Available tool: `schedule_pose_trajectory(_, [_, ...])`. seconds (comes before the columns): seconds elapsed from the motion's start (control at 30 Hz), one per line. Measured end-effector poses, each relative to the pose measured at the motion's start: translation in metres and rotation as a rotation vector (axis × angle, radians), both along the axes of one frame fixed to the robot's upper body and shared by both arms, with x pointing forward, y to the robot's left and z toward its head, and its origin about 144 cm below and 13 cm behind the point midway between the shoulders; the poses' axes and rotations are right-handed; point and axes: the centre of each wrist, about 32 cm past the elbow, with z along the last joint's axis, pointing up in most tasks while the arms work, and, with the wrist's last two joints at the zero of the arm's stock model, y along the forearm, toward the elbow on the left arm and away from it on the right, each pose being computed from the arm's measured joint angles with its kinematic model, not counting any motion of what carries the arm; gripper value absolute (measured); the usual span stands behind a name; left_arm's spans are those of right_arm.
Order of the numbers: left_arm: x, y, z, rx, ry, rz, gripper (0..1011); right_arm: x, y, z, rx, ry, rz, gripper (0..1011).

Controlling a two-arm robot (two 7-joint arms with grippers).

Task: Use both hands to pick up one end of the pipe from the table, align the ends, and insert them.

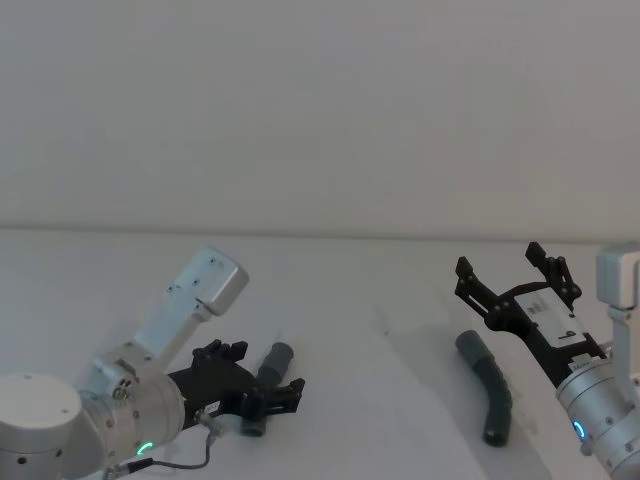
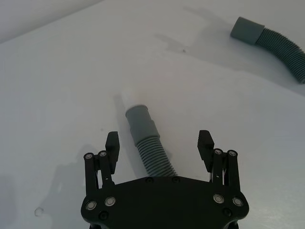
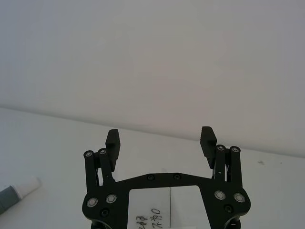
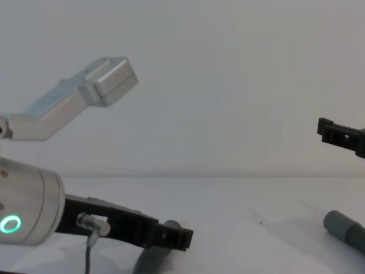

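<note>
Two separate dark grey flexible ribbed hoses lie on the plain matt white table. The two hoses, each with smooth grey cuff ends, are well apart. The left hose lies on the left part of the table, and the right hose lies on the right part.

The black plastic left gripper, on a silver wrist with a green ring light, is low over the table at the left hose. Its ribbed fingers are spread wide. This hose passes between them just behind the cuff, with a gap on each side, so they are not touching it.

The black plastic right gripper hangs above the table, beyond the right hose, and points toward the pale grey wall. Its fingers are also spread wide and hold nothing.

In the right wrist view a narrower white tip on a grey cuff lies on the table.
</note>
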Motion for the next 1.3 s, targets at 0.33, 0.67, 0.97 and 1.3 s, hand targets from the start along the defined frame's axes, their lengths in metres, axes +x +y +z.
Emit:
schedule_pose_trajectory(0.33, [0.006,-0.005,-0.008,0.01,0.01,0.03,1001,0.0,0.0,0.0,0.0,0.0,0.0,1001])
schedule_pose_trajectory(0.67, [0.013,-0.007,-0.014,0.009,0.02,0.06,1001,0.0,0.0,0.0,0.0,0.0,0.0,1001])
schedule_pose_trajectory(0.97, [0.02,-0.009,-0.017,0.006,0.027,0.08,1001,0.0,0.0,0.0,0.0,0.0,0.0,1001])
schedule_pose_trajectory(1.3, [0.025,-0.01,-0.019,0.012,0.022,0.088,1001,0.0,0.0,0.0,0.0,0.0,0.0,1001])
